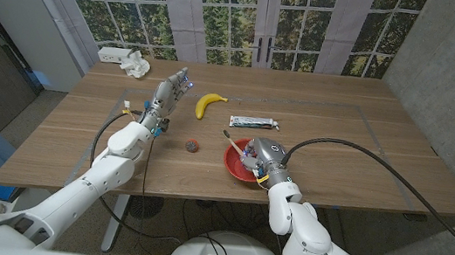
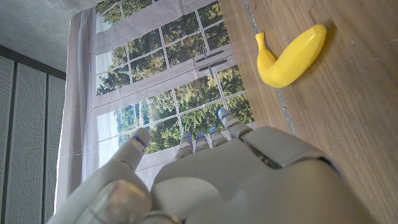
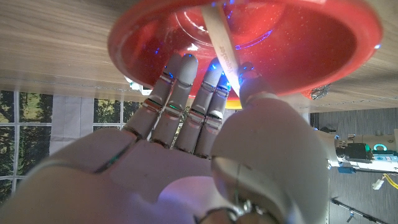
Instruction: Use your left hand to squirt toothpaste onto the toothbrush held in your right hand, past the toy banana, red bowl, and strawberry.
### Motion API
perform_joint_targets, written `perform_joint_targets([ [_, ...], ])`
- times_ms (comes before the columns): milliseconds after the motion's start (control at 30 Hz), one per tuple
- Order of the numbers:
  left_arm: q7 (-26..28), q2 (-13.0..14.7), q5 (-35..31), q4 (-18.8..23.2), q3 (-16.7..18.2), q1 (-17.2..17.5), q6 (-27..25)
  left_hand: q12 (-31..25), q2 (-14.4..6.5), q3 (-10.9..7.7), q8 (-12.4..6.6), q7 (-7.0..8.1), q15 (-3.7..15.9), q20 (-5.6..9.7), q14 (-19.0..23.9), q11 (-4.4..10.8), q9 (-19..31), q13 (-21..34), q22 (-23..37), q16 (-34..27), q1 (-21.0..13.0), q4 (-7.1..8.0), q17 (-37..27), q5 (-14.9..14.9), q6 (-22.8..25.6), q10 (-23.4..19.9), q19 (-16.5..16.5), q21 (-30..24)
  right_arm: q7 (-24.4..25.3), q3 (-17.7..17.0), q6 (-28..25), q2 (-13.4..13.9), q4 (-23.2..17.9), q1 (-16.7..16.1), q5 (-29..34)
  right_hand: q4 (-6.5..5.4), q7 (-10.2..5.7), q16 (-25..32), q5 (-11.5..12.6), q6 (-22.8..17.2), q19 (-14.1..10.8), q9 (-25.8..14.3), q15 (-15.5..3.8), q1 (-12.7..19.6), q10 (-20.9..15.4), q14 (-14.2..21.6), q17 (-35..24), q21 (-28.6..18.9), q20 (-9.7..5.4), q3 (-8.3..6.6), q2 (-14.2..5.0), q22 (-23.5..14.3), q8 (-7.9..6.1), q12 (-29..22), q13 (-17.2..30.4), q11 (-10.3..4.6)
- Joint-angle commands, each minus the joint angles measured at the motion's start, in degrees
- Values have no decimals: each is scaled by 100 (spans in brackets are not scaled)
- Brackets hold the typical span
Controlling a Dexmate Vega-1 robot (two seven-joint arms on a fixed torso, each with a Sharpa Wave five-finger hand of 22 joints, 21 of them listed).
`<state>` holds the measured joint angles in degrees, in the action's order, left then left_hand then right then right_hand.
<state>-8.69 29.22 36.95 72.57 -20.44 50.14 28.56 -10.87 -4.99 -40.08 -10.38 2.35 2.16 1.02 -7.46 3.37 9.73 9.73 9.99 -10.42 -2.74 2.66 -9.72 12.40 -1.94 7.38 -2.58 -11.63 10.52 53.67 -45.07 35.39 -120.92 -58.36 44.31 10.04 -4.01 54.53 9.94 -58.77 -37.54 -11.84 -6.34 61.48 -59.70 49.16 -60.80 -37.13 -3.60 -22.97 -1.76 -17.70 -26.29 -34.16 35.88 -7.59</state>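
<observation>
My left hand (image 1: 171,89) is raised over the table's back left, fingers spread and holding nothing, just left of the yellow toy banana (image 1: 210,104). In the left wrist view the hand (image 2: 236,180) has the banana (image 2: 289,59) beyond its fingertips. The toothpaste tube (image 1: 254,122) lies flat right of the banana. My right hand (image 1: 266,157) reaches into the red bowl (image 1: 230,159). In the right wrist view the hand (image 3: 205,143) has the white toothbrush (image 3: 219,40) handle pinched between thumb and a finger, inside the bowl (image 3: 311,37). The toothbrush (image 1: 228,136) sticks out over the bowl's rim.
A small strawberry (image 1: 192,147) lies left of the bowl. A crumpled white cloth (image 1: 137,66) and a white power strip (image 1: 114,55) sit at the table's back left corner. Black cables trail from both arms across the near table.
</observation>
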Motion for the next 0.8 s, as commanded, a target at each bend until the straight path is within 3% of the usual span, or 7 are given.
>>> perform_joint_targets([
  [33, 20, 13, -3, 70, 27, 90, 52, -1, -311, -6, 11, 37, 107, 6, 26, -5, 9, 27, 21, 21, 33, -45, -6, -11, 26, -17, -52, 13, 154, -104, 61, 17, -152, -90, 183, -16, -51, 33, 15, -153, -5, -25, -655, 316, -220, 79, -68, -84, -79, -56, -302, -26, -27, -51, 59, -203],
  [433, 193, 115, -205, 191, 20, 108, 24, -45, -282, -5, 1, 14, 64, -12, 168, -26, 9, 26, 17, -9, -29, -164, 11, -30, 54, -154, -104, -1, 67, -164, -45, 1, -308, -138, 419, -23, 57, 26, 15, -180, 11, -16, -652, 362, -267, 187, -239, -196, -46, -93, -286, -35, -31, -112, 206, -211],
  [800, 379, 330, -448, 414, -14, 97, -219, -104, -198, 12, -71, 28, 10, -43, 431, -35, 11, 29, 10, -32, -176, -472, 20, -96, 343, -451, -257, -27, 37, -291, -75, 18, -434, -233, 519, -26, 92, 3, 18, -189, 20, -14, -649, 376, -255, 215, -328, -256, -35, -113, -268, -37, -31, -124, 276, -216],
])
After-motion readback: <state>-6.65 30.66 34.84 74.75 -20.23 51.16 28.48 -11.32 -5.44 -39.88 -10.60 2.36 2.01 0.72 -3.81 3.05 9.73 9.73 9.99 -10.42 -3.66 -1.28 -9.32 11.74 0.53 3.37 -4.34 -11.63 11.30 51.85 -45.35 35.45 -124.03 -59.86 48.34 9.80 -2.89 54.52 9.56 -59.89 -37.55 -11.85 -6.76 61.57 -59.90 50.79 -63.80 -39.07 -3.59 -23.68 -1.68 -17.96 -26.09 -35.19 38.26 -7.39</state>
